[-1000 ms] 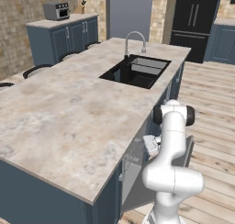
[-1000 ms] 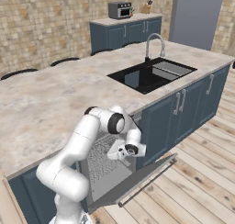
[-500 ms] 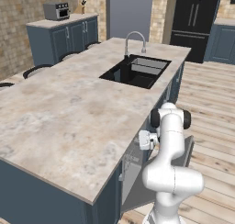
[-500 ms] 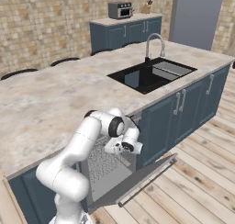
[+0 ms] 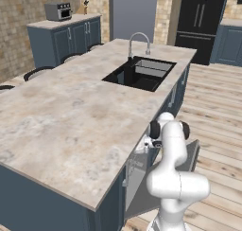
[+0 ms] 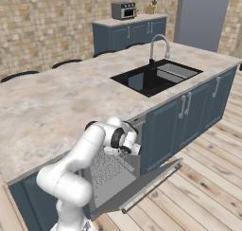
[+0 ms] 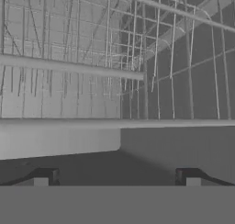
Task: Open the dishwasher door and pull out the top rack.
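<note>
a long speckled beige stone counter tops the dark blue island, with a black sink sunk into it and a curved silver faucet at its rim. a second counter by the brick wall carries a toaster oven and a knife block.

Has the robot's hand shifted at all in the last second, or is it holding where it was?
Yes. The hand has moved further in beneath the speckled stone countertop edge, toward the dishwasher's pale wire top rack.

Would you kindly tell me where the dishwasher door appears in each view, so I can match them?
Left base view: dishwasher door lower centre, hanging open behind the arm.
Right base view: dishwasher door lower centre-right, folded down toward the floor.
Hand view: cannot tell.
Shared landmark: the sink.
</note>
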Controlling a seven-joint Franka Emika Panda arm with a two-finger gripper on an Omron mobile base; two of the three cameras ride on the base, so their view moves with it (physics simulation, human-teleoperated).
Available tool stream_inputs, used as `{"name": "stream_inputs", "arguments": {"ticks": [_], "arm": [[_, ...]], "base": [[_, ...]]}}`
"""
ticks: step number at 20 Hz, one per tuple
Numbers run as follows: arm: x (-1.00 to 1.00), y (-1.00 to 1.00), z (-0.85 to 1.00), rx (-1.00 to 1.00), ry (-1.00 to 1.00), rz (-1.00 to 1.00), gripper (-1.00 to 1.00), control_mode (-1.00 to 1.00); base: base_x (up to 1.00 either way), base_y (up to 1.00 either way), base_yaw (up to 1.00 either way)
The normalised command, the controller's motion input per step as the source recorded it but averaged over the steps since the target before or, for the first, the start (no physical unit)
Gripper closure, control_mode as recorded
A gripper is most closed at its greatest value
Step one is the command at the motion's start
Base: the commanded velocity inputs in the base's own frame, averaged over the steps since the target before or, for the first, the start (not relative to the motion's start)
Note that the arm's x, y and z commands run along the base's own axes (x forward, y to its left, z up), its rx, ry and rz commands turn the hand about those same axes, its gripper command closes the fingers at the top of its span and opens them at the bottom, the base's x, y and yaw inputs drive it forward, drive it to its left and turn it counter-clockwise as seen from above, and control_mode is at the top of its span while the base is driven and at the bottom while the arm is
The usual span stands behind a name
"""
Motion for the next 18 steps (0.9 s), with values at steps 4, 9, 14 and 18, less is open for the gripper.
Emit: {"name": "stream_inputs", "arguments": {"ticks": [4,9,14,18], "arm": [[0.55,0.47,-1.0,-0.27,-0.01,0.0,-1.0,-1.0],[0.26,0.06,-0.94,-0.39,0.0,0.06,-1.0,-1.0],[0.01,0.0,-0.88,-0.49,-0.03,0.09,-1.0,-1.0],[-0.28,-0.32,-0.58,-0.43,-0.03,0.06,-1.0,-1.0]], "base": [[0.0,0.0,0.0],[0.0,0.0,0.0],[0.0,0.0,0.0],[0.0,0.0,0.0]]}}
